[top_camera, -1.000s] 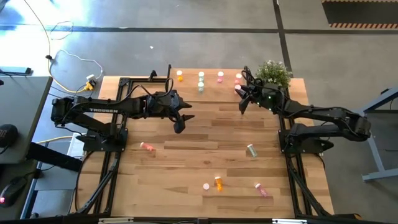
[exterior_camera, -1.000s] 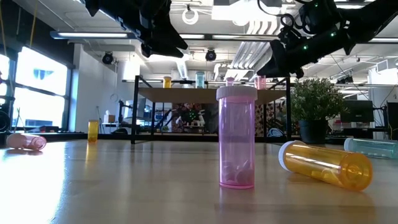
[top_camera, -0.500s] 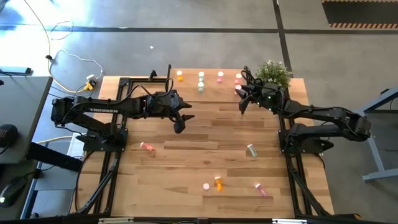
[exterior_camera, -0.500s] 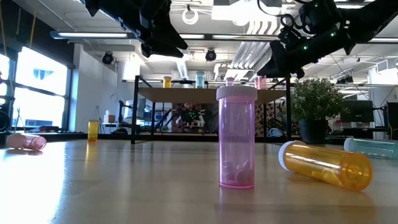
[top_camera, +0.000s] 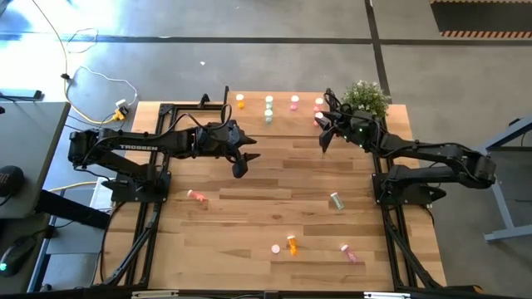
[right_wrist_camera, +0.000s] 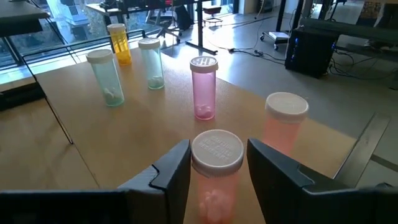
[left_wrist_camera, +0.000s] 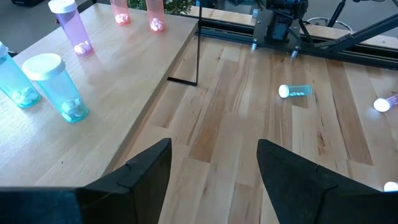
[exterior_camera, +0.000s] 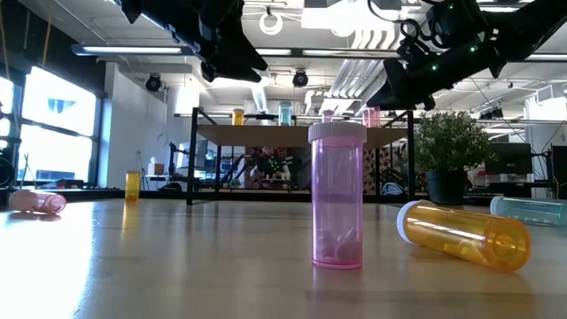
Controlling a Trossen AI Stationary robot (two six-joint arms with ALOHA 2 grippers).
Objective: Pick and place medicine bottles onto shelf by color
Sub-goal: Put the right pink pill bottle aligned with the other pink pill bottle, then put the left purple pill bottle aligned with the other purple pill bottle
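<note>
While the right end effector [top_camera: 321, 124] sits at the right end of the shelf [top_camera: 253, 109] in the high view, the left end effector [top_camera: 243, 162] waits over the table [top_camera: 249, 220] near the shelf's front. That view counts five bottles off the shelf: three pink, one green, one orange. In the low view an upright pink bottle [exterior_camera: 337, 195] and a fallen orange bottle [exterior_camera: 461, 233] fill the foreground, and a far orange one stands at left, which would make six. The left wrist view shows its own fingers spread wide and empty. In the right wrist view the fingers stand parted on either side of the pink bottle's cap [right_wrist_camera: 216, 151], seemingly just clear of it, and the bottle stands upright on the shelf beside two other pinks. Two greens and one orange stand farther along, so six in all. To finish this release well, I judge the fingers should open evenly and lift straight up, since a sideways drag could tip the bottle or its pink neighbour.
</note>
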